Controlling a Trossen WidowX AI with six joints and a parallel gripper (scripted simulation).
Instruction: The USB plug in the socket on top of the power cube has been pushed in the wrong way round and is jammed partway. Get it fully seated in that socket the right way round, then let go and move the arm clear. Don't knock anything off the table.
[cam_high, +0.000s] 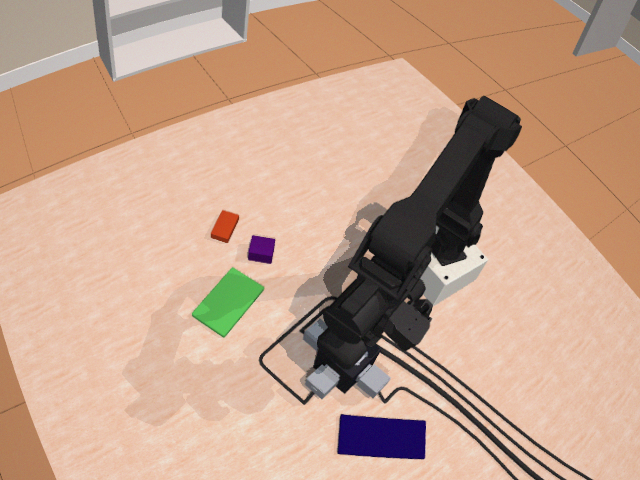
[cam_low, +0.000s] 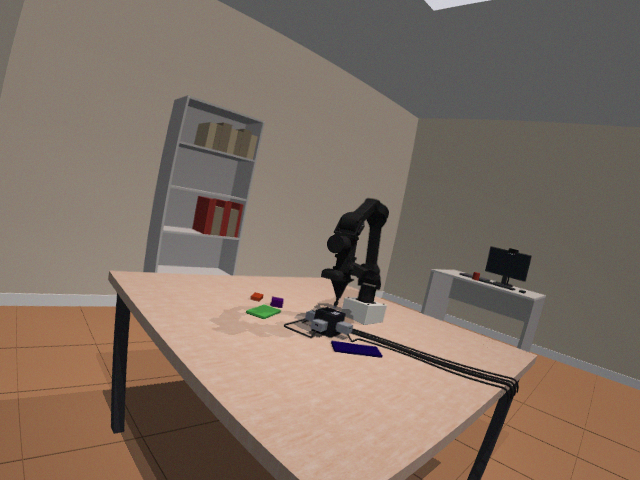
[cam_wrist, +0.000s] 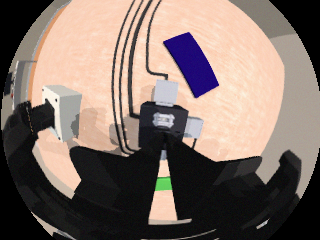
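Observation:
The black power cube (cam_high: 345, 380) (cam_low: 330, 322) (cam_wrist: 151, 119) stands on the table, with light grey plugs (cam_high: 373, 379) (cam_low: 343, 328) (cam_wrist: 166, 92) in its sides. A pale H-shaped patch (cam_high: 361, 359) (cam_wrist: 163, 120) shows on its top. My gripper (cam_low: 336, 303) (cam_wrist: 164, 136) points down at the cube's top, its tips beside that patch. It is not holding the USB plug; the table shows between the dark fingers, and how the plug is turned or how deep it sits cannot be seen. In the top view the wrist hides the fingertips.
Black cables (cam_high: 465, 410) (cam_low: 439, 360) (cam_wrist: 119, 65) run from the cube over the table edge. A dark blue slab (cam_high: 382, 437) (cam_low: 356, 348) (cam_wrist: 192, 65) lies near the cube. A green slab (cam_high: 228, 302) (cam_low: 263, 311), a purple block (cam_high: 261, 249) and a red block (cam_high: 224, 226) lie farther off.

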